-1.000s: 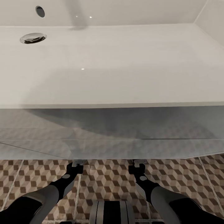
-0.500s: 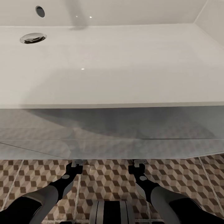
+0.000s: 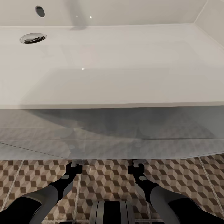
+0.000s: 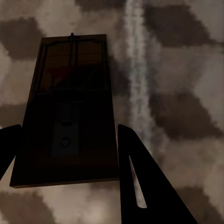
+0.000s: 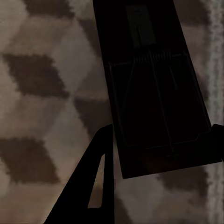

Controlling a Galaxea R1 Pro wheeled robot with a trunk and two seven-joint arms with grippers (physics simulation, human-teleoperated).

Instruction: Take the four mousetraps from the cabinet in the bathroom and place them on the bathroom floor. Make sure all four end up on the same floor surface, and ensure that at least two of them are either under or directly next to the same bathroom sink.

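Left pincer (image 4: 67, 127), seen from its wrist: two dark fingers set against the long edges of the left mousetrap (image 4: 70, 107), apparently clamped on it, with no gap visible on either side. Right pincer (image 5: 163, 128) likewise: fingers flanking the right mousetrap (image 5: 154, 84) and seemingly closed on it. Both boards flat, wire side up, deep in shadow, just above or on the patterned floor (image 4: 186, 70); contact with the tiles not discernible.

From the head camera: left pincer (image 3: 77, 163) and right pincer (image 3: 139, 162) pushed side by side under the front edge of the white sink (image 3: 124, 105), tips lost behind the glossy, reflecting cupboard front (image 3: 124, 133); drain (image 3: 33, 38) far off to the left.

Compared with half a second and one second ago: almost no change, only a slight shift of both wrists. Probably a pause at the set-down point, before release. Once let go here, two traps under the same sink, as the task demands.
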